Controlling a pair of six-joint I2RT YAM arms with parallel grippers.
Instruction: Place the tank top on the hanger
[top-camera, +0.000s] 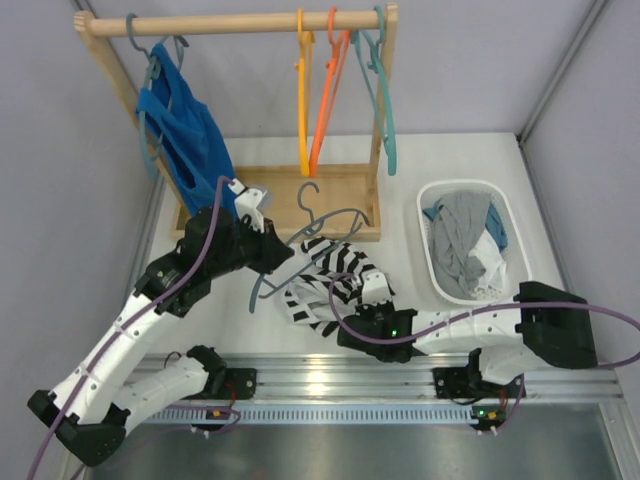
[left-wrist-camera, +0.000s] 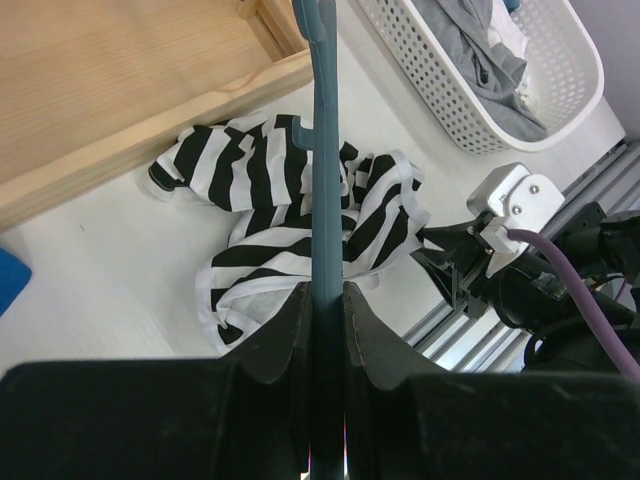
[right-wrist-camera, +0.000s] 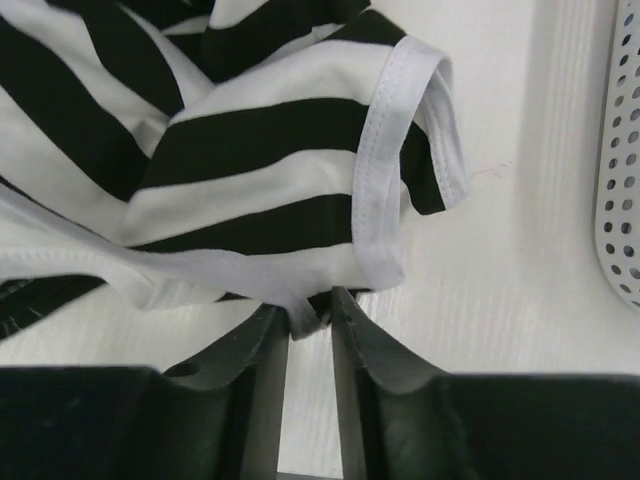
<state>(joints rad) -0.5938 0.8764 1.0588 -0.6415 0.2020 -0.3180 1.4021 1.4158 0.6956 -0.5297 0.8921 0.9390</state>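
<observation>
The hanger (left-wrist-camera: 322, 160) is clamped by the left pincer (left-wrist-camera: 322, 292) above the tank top (left-wrist-camera: 260, 210), which is crumpled on the surface (left-wrist-camera: 110, 290). Only in the right wrist view is its white hem seen nipped by the right pincer (right-wrist-camera: 308, 305).

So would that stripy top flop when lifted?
Likely floppy: the tank top lies crumpled in soft folds. Probably light, as the fabric looks thin. The right gripper pinches only an edge, so the rest should dangle.

A robot lab bench: grey panel walls (top-camera: 470, 70), aluminium mounting rail (top-camera: 330, 365) edging the white table (top-camera: 400, 170), wooden clothes rack (top-camera: 240, 22).
</observation>
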